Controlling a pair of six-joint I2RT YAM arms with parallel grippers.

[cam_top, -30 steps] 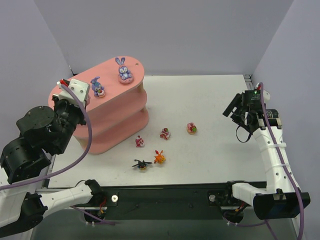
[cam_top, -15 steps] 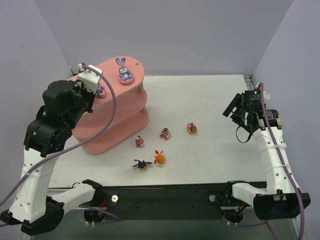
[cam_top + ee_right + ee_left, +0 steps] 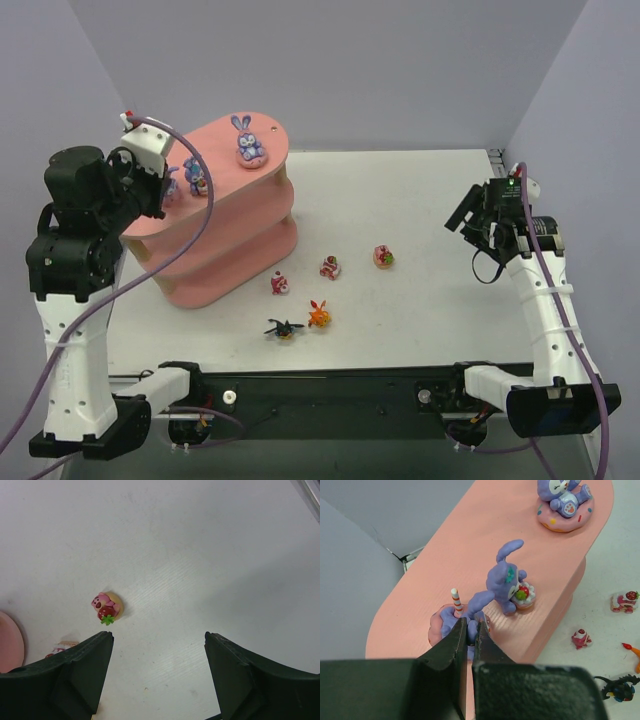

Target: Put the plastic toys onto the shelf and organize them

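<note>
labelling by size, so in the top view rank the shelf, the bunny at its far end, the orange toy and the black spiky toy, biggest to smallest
1. shelf
2. bunny
3. orange toy and black spiky toy: they look about alike, so no ranking between them.

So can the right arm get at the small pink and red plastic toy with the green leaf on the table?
Probably yes: the right hand is open, and only bare white table lies between it and the pink and red toy; nothing blocks the way.
</note>
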